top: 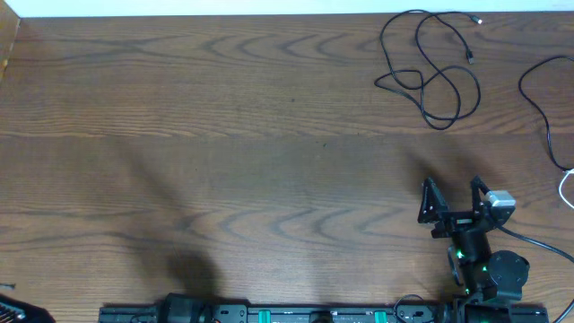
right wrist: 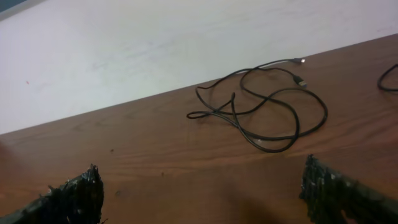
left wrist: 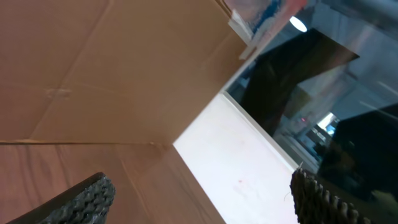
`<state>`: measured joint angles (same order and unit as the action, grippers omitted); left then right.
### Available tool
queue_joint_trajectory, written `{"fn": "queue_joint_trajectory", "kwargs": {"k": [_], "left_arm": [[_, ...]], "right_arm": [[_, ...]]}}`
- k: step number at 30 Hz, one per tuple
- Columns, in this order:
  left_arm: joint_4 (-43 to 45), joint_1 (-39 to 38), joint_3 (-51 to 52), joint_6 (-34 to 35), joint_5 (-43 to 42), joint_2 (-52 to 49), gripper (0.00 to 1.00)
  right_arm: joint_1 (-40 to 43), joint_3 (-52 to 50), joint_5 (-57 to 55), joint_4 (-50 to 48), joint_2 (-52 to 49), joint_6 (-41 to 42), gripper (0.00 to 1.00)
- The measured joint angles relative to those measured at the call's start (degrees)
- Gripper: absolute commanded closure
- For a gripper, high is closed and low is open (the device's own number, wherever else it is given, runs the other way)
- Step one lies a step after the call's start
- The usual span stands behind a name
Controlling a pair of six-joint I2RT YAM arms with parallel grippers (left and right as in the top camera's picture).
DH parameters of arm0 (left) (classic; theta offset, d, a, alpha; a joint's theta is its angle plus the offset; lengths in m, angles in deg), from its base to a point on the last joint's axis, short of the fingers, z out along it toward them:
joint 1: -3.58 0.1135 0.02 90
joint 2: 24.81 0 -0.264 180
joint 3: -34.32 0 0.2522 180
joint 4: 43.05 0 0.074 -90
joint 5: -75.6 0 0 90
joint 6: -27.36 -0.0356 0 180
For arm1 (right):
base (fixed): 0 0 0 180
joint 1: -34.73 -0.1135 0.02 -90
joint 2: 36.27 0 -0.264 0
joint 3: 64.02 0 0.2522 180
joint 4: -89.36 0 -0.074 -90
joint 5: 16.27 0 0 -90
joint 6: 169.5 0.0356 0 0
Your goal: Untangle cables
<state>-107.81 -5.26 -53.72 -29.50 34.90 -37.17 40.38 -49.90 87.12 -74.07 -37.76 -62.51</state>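
The right arm (top: 475, 256) was black with small green lights and a grey box. Its fingers (right wrist: 78, 193) were black and bumpy. A thick wire (top: 538, 244) trailed off.

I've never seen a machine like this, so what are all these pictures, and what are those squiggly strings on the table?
It is a robot with two arms at a wooden table. The top picture looks down from above. There you see the right claw near the bottom edge, its two fingers spread open, holding nothing. The other two pictures come from small cameras on the robot's wrists, so the dark bumpy shapes at their bottom corners are its own fingers. The left claw is open too, and that camera points at a cardboard wall, not at the table. The squiggles are thin black cables. One looped cable lies at the far right of the table. Another black cable lies at the right edge, with a bit of white cable nearby.
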Motion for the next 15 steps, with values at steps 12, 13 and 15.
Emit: {"fn": "queue_joint_trajectory", "kwargs": {"k": [12,13,15], "left_arm": [[-0.02,5.46,0.00,0.00,0.13,0.28,0.10],[-0.02,5.88,0.00,0.00,0.13,0.59,0.10],[-0.20,6.75,0.02,0.00,0.20,1.62,0.09]], "right_arm": [[0.00,0.00,-0.35,0.04,0.00,0.00,0.01],[0.00,0.00,-0.35,0.04,-0.02,0.00,0.01],[0.00,0.00,-0.35,0.07,-0.02,0.00,0.01]]}}
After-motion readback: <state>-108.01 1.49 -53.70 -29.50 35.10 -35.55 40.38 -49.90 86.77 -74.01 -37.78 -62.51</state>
